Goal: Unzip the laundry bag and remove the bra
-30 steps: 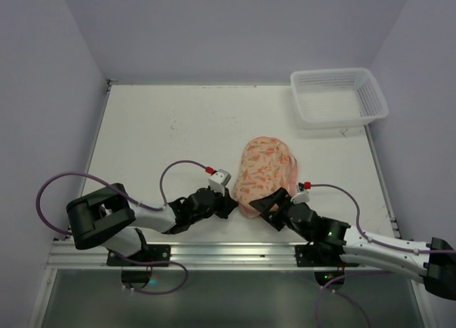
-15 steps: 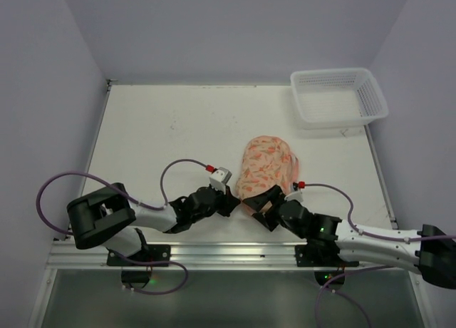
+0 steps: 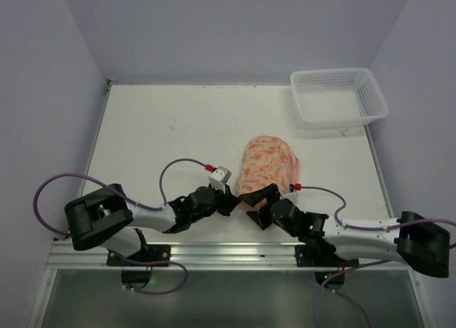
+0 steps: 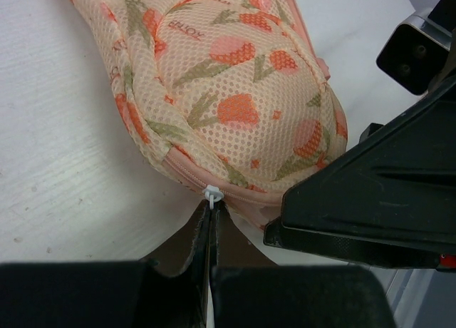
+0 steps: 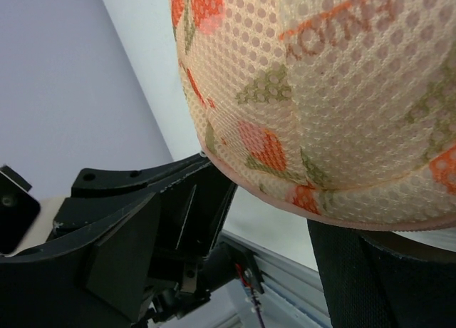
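The laundry bag (image 3: 265, 165) is a peach dome with an orange flower print and lies on the table, zipped shut. The bra is hidden. My left gripper (image 3: 230, 202) is at the bag's near left edge. In the left wrist view it (image 4: 211, 212) is shut on the white zip pull (image 4: 211, 194) on the pink zip trim. My right gripper (image 3: 256, 202) is at the bag's near end, close to the left one. Its jaws stand apart. In the right wrist view one finger (image 5: 370, 278) lies under the bag's rim (image 5: 342, 93).
A white lattice basket (image 3: 338, 96) stands at the back right corner. The metal rail runs along the table's near edge (image 3: 228, 251), on the near side of both grippers. The right gripper's black body (image 4: 377, 192) nearly touches the left fingers.
My right arm has slid left along the bag's near edge, closing on the left gripper. The left gripper and the bag have stayed put.
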Controlling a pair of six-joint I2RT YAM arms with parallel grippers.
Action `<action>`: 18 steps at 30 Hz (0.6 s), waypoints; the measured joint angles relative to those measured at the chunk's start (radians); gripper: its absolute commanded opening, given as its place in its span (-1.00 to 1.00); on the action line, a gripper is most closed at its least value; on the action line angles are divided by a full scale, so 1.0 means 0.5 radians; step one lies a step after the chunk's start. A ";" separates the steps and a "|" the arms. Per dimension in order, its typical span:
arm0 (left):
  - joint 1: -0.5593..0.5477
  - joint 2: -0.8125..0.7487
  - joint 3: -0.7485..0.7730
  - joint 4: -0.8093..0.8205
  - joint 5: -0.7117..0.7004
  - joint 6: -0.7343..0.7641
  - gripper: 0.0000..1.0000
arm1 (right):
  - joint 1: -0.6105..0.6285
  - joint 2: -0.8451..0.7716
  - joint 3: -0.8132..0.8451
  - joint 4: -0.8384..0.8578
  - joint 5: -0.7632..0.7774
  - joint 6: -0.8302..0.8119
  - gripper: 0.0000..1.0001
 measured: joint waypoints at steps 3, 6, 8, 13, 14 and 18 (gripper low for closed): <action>0.000 0.002 0.000 0.001 0.001 0.000 -1.00 | 0.000 0.026 0.001 0.036 0.018 0.043 0.68; 0.000 0.006 0.000 0.002 0.000 0.000 -1.00 | 0.010 0.064 0.001 0.059 0.019 0.079 0.68; 0.000 0.008 0.000 0.002 0.000 0.001 -1.00 | 0.033 0.081 0.001 0.066 0.025 0.117 0.68; 0.000 0.008 0.000 0.008 -0.003 0.001 -1.00 | 0.090 0.156 0.001 0.119 0.046 0.192 0.68; 0.000 0.008 0.000 0.008 -0.004 0.001 -1.00 | 0.095 0.175 0.001 0.131 0.053 0.205 0.67; 0.000 0.008 -0.001 0.008 -0.005 0.001 -1.00 | 0.105 0.237 0.001 0.163 0.075 0.253 0.66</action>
